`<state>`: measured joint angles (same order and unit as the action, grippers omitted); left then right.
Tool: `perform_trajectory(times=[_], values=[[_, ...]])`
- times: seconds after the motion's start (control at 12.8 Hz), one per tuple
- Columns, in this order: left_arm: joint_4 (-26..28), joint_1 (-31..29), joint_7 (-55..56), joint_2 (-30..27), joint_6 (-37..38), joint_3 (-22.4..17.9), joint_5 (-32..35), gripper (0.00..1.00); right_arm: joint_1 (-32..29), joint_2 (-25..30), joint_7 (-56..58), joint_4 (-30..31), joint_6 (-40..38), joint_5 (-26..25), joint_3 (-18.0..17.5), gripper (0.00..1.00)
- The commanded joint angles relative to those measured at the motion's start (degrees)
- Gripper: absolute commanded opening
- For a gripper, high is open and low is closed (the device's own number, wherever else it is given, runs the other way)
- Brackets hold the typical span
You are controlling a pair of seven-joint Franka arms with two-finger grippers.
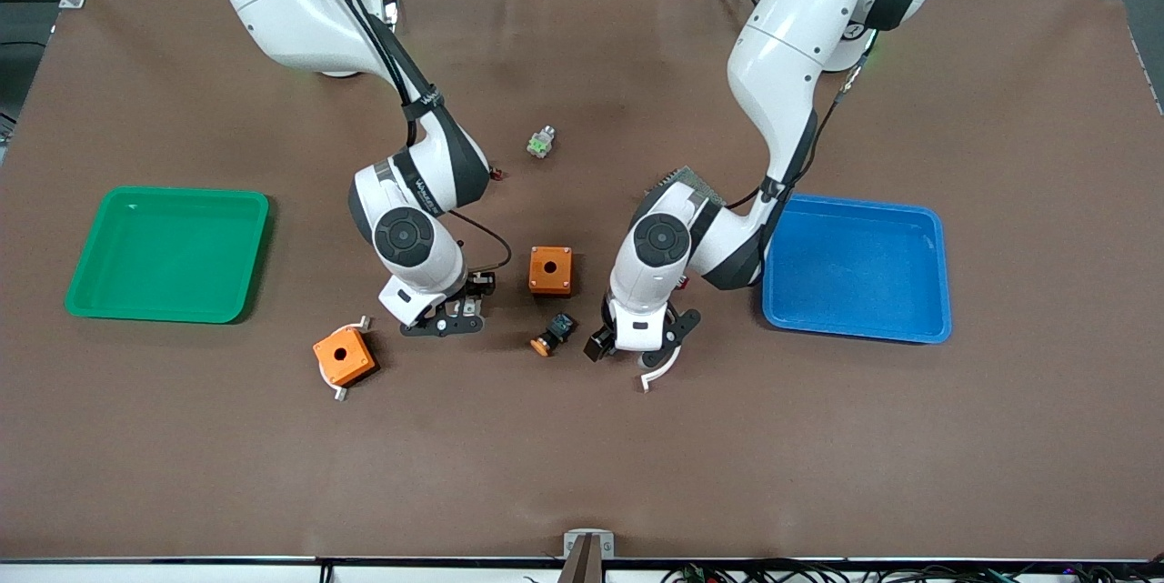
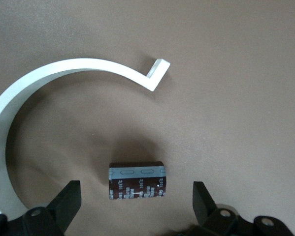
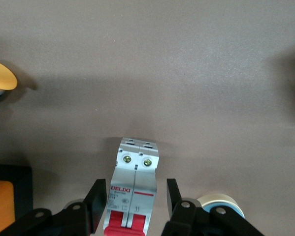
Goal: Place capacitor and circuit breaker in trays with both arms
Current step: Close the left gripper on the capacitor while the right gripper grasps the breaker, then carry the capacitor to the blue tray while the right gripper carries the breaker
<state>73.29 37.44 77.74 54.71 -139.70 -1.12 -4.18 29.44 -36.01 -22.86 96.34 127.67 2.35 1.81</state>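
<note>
Brown bench (image 1: 582,456) cloth lies under both our arms, each bent steeply down. Our left pincer (image 2: 136,199) stands wide open, its fingers (image 2: 68,201) astride the small dark cylindrical capacitor (image 2: 136,180), not touching. Our right pincer (image 3: 132,204) stands open, flanking the white-grey circuit breaker with red switches (image 3: 133,194) closely; whether its fingers touch it we cannot tell.

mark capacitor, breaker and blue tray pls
capacitor (image 2: 136,181): left wrist view, middle of its dark body.
breaker (image 3: 135,189): right wrist view, white face above the red switches.
blue tray (image 1: 941,272): front view, rim at the left arm's end.
</note>
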Motion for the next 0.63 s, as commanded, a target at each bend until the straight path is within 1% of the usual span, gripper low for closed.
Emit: perform_trajectory(times=[0.0,0.08,0.16,0.23,0.31,0.39,0.55], values=[[-1.74,1.32,-1.01,2.16,-0.39,-1.77,-0.21,1.00,0.18,-1.08,-0.34,-1.24,0.21,0.99,0.30,0.43],[-1.74,2.37,-1.18,2.25,-0.39,-2.57,-0.21,0.99,0.18,-1.17,-0.34,-1.24,0.21,0.99,0.38,0.34],[-1.74,2.73,-1.27,2.25,-0.39,-3.27,-0.21,0.95,0.09,-1.17,-0.34,-1.33,0.21,0.99,0.38,0.24],[-1.66,2.73,-1.71,2.25,-0.39,-3.37,-0.21,0.87,-0.17,-1.08,-0.34,-1.50,-0.05,0.99,0.38,0.15],[-1.57,2.73,-2.67,2.25,-0.39,-3.28,-0.21,0.77,-0.35,-0.82,-0.26,-1.77,-0.49,0.99,0.38,0.07],[-1.57,2.73,-2.85,2.16,-0.39,-3.37,-0.21,0.63,-0.61,-0.38,0.53,-2.55,-0.76,0.91,0.56,0.05],[-1.48,2.73,-2.94,2.07,-0.39,-3.45,-0.04,0.36,-2.19,2.24,0.54,-4.65,-4.95,0.99,0.73,0.04]])
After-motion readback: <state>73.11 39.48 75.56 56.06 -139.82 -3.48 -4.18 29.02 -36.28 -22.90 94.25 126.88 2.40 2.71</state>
